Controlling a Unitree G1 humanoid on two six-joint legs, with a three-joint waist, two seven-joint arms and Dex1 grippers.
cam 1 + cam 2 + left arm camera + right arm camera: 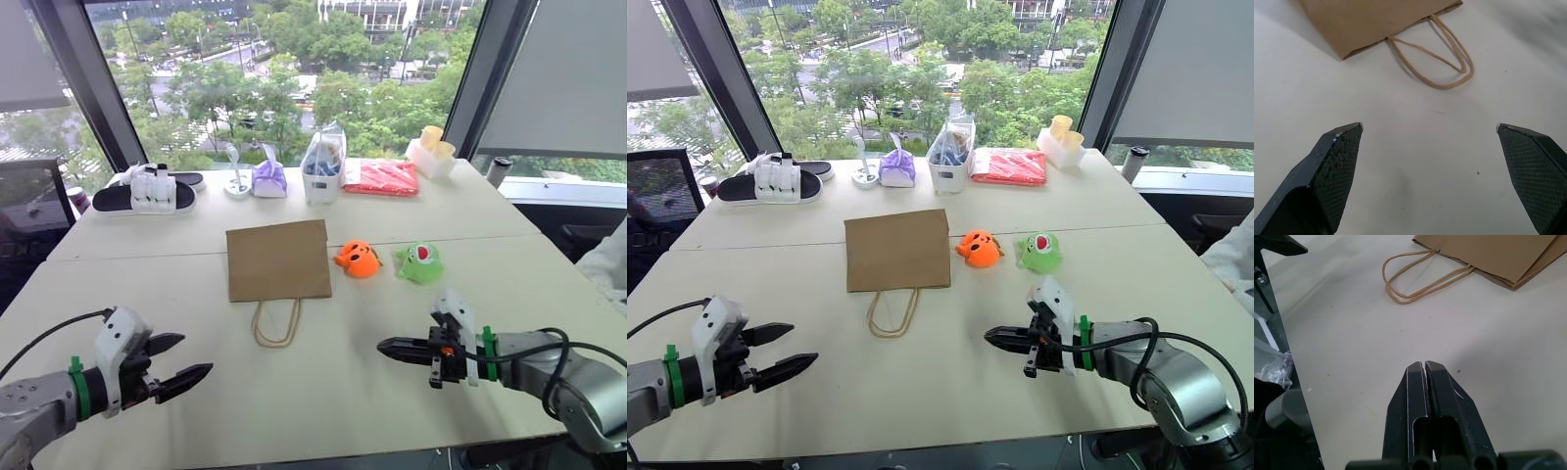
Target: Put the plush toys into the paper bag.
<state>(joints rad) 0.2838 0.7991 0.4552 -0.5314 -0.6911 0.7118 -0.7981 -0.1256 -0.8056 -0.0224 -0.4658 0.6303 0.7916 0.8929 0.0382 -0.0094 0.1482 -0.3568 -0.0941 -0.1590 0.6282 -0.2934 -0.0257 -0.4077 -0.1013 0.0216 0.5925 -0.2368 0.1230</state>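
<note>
Left gripper (186, 360): fingers spread wide, empty, above the white tabletop (333, 382). Right gripper (384, 346): pressed shut, empty. Flat brown kraft paper bag (277, 258) lies ahead between them; orange plush toy (357, 258) and green plush toy (421, 262) beyond the right gripper.

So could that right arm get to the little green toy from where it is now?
Probably yes. The green plush toy lies in the open on the table, just beyond the right gripper, with nothing between them. The gripper is shut, though, and points toward the paper bag, so it must turn and open.
</note>
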